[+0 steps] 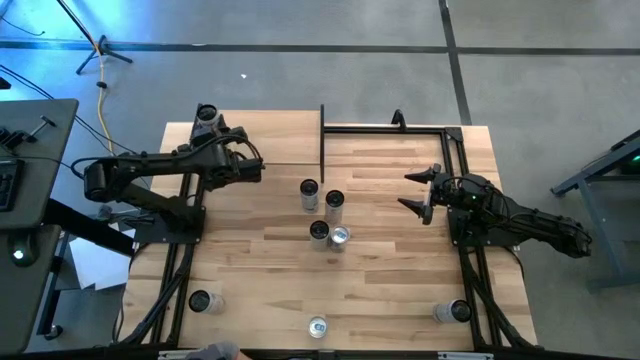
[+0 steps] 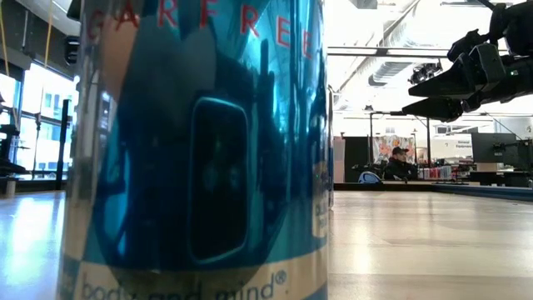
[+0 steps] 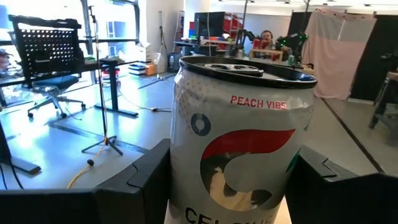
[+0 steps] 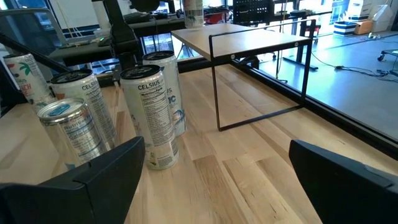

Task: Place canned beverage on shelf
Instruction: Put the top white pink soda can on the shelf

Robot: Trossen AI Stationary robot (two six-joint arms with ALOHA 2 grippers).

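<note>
The left gripper (image 1: 207, 122) is clamped around a white can (image 1: 207, 114), fingers on either flank at mid-height, over the shelf (image 1: 262, 142) at about eleven o'clock on the table (image 1: 380, 290). A thin, smooth can like that likely dents and slips, so squeezing the round wall gently seems wise. The right gripper (image 1: 418, 192) waits at three o'clock, claw apart, facing four cans (image 1: 325, 214) clustered mid-table.

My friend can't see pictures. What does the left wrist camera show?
A white can labelled "Peach Vibe" fills the view, gripped between the left gripper's two dark fingers. Behind it is a room with a black chair.
</note>
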